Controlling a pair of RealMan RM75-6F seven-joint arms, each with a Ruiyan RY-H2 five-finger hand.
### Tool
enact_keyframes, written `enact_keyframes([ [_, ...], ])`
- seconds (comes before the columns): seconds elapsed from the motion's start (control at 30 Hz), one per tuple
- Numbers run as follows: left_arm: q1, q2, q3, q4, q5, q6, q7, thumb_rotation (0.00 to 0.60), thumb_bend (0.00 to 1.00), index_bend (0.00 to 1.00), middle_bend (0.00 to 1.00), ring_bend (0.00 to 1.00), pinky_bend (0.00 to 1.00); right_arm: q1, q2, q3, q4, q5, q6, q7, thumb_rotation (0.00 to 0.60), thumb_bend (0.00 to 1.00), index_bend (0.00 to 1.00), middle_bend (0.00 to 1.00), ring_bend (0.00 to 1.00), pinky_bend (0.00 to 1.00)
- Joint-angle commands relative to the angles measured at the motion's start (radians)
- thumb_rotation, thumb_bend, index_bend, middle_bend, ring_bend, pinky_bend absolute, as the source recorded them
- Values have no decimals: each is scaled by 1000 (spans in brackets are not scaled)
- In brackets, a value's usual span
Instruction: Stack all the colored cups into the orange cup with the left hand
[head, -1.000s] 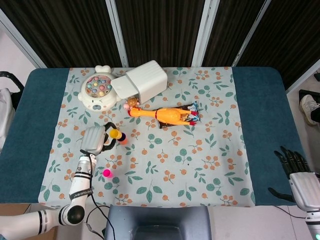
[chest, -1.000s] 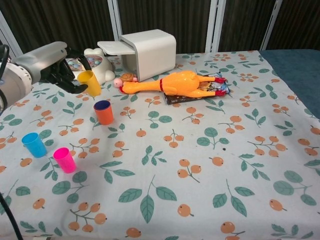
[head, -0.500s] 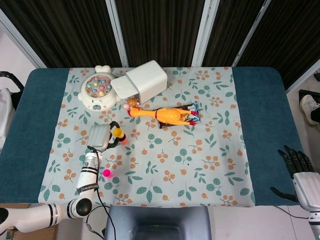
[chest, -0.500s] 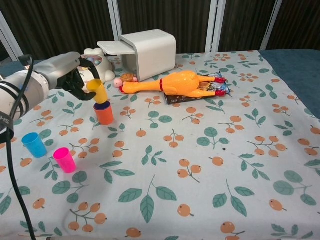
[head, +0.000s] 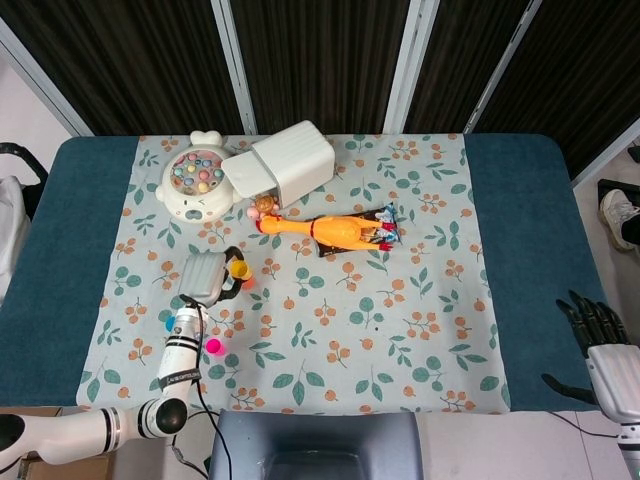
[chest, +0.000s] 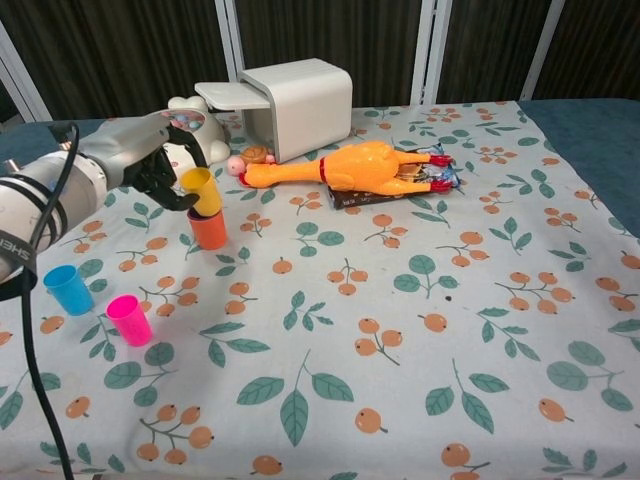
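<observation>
My left hand (chest: 150, 165) (head: 205, 276) grips a yellow cup (chest: 201, 191) (head: 239, 270), tilted, its base at the mouth of the orange cup (chest: 209, 230) (head: 246, 284) that stands on the floral cloth. A dark blue cup sits inside the orange one, only its rim showing. A light blue cup (chest: 69, 289) (head: 171, 324) and a pink cup (chest: 129, 319) (head: 213, 346) stand upright at the near left. My right hand (head: 598, 345) hangs off the table's right edge, fingers spread, holding nothing.
A yellow rubber chicken (chest: 350, 165) lies on a snack packet behind the cups. A white box (chest: 295, 94) on its side and a round white toy (head: 198, 181) stand at the back left. The floral cloth (chest: 400, 330) covers the table.
My left hand carried the yellow cup right and down, from left of the orange cup to directly over its mouth, where the cup's base now meets it.
</observation>
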Motion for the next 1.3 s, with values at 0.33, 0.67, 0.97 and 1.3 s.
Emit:
enact_keyframes([
  [0.33,-12,-18,17,29,-9,-21,9,600,364,262,1000,1000,1000,-1,2,-1,1,-3,2,6,600,205,0,0,0,0],
  [0.67,9,13,37,-9,17,-3,1,600,358,27,1000,1000,1000,-3,1,-1,2,-4,3,3,600,205,0,0,0,0],
  [0.97,195,269,233,-315,241,108,-81,600,350,164,1000,1000,1000,-1,-2,-5,0,-8,-3,-18,600,205,0,0,0,0],
  [1.3,296,317,332,-286,308,114,-148,600,350,214,1000,1000,1000,-2,-4,-10,-3,-18,-3,-23,600,205,0,0,0,0],
])
